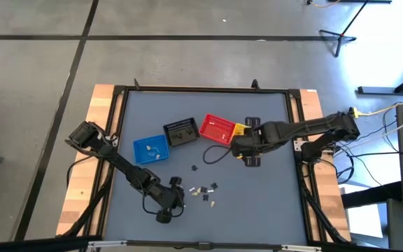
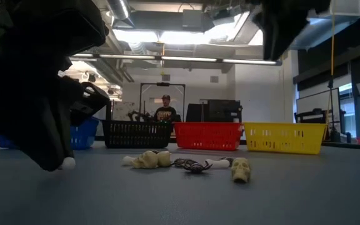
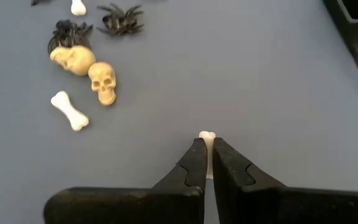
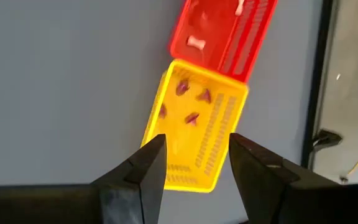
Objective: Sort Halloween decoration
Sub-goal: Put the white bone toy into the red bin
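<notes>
Halloween decoration trinkets lie loose near the table's front: three cream skulls [image 3: 102, 81], two white bones [image 3: 69, 110] and black spiders [image 3: 120, 18], a small cluster [image 1: 203, 192] in the high view. My left gripper [image 3: 205, 144] is just left of them, low over the table, shut on another white bone [image 3: 207, 135]. My right gripper [image 4: 194, 146] hangs open and empty above the yellow basket [image 4: 194, 124], which has small dark trinkets lying on its bottom. The red basket [image 4: 222, 31] beside it holds white bones. My left gripper pinches the small white bone between its two fingers; only the bone's far knob [image 3: 207, 135] sticks out past the fingertips. The fingers slant down from the table's far left and lie along the bone. The bone [image 2: 67, 164] sits low at the table top; whether it rests there I cannot tell.
Four baskets stand in a row mid-table: blue [image 1: 150, 148], black [image 1: 181, 132], red [image 1: 216, 129], yellow [image 1: 239, 129], the last partly under my right arm. One black trinket [image 1: 194, 168] lies apart. A person [image 2: 165, 111] stands in the room beyond.
</notes>
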You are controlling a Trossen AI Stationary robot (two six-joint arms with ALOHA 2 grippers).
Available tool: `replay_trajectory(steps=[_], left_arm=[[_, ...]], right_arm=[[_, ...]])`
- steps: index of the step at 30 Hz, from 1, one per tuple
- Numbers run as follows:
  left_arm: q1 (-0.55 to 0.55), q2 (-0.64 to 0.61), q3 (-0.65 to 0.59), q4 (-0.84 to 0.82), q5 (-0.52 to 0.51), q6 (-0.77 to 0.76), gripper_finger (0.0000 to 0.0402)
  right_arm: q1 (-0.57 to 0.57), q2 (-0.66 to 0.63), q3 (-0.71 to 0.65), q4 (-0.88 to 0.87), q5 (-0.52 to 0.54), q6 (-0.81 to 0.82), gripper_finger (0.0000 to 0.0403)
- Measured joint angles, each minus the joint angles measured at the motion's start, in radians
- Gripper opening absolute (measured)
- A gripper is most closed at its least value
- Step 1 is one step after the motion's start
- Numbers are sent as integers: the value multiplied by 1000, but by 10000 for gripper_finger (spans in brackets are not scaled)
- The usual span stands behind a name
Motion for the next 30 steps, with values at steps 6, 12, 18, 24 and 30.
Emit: replay_trajectory(steps=[6, 12, 18, 24, 30], left_arm=[[15, -2, 1, 50, -27, 0, 0], [84, -2, 1, 95, -87, 3, 0], [187, -2, 2, 211, -95, 61, 0], [294, -2, 2, 348, -108, 142, 0], [414, -3, 2, 468, -117, 264, 0]], right_arm=[[38, -8, -152, 176, 0, 11, 172], [78, -24, -254, 327, 0, 12, 172], [97, -65, -352, 400, 10, 24, 172], [95, -125, -420, 407, 54, 39, 172], [94, -148, -448, 459, 111, 26, 172]])
